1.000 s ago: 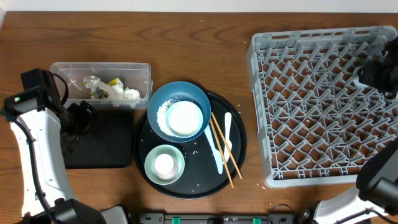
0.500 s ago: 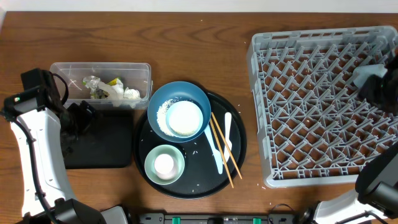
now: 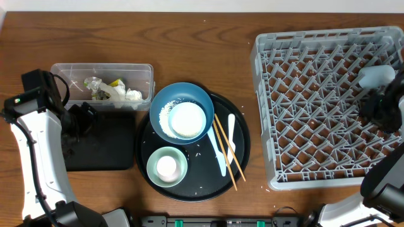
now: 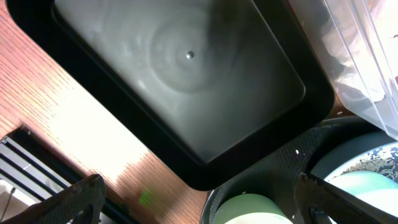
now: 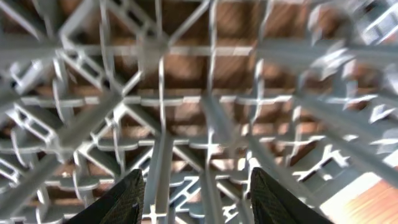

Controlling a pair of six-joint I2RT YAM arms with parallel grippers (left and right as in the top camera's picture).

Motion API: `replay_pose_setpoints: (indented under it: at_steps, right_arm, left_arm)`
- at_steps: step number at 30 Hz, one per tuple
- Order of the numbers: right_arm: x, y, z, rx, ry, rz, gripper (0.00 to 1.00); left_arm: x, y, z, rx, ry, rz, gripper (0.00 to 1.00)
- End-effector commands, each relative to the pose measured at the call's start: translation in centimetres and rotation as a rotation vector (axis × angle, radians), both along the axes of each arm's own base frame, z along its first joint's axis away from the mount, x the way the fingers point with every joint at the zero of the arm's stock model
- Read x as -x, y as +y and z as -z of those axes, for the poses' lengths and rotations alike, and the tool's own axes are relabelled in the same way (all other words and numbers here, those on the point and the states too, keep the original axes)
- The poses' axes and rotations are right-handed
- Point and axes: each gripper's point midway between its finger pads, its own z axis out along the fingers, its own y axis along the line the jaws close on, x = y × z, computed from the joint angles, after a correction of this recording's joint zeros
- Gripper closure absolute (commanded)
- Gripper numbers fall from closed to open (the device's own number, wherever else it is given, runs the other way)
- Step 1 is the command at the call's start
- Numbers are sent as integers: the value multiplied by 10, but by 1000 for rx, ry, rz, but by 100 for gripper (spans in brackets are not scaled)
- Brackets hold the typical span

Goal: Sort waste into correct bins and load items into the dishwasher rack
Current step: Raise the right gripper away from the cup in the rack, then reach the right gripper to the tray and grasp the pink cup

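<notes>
1. Brown wooden table is carrying the dishwasher rack at 3 o'clock
2. Right gripper, released, is backing toward 6 o'clock, leaving a pale cup racked
3. Left gripper is hovering, released, over the shallow black tray

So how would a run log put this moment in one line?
left gripper open over black tray | right gripper open over rack | waste in tub | blue bowl, green bowl, spoon, chopsticks on round tray
</notes>
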Motion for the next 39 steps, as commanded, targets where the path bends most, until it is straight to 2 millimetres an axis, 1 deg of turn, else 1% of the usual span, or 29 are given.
replay_pose_setpoints:
  at_steps: [1, 3, 6, 13, 22, 26, 31, 34, 36, 39]
  right_arm:
    - [6, 26, 10, -110, -16, -61, 49]
    - [8, 41, 17, -181, -22, -87, 49]
    - [10, 56, 23, -256, -34, -110, 50]
    - [4, 71, 21, -314, -62, -150, 50]
    - [7, 76, 21, -334, -53, -150, 50]
    - [5, 80, 18, -355, -70, -158, 50]
    - [4, 79, 15, -344, -78, -160, 48]
    - [1, 74, 4, -310, -105, -167, 47]
    - [-7, 70, -13, -278, -156, -176, 46]
    - [-21, 67, -55, -220, -270, -211, 41]
  left_arm:
    - [3, 0, 3, 3, 14, 1, 2]
    - [3, 0, 3, 3, 14, 1, 2]
    - [3, 0, 3, 4, 13, 1, 2]
    - [3, 0, 3, 4, 13, 1, 2]
    - [3, 0, 3, 4, 13, 1, 2]
    - [3, 0, 3, 4, 13, 1, 2]
    - [3, -1, 3, 4, 14, 1, 2]
    - [3, 0, 3, 4, 15, 1, 2]
    - [3, -1, 3, 4, 14, 1, 2]
    - [3, 0, 3, 4, 14, 1, 2]
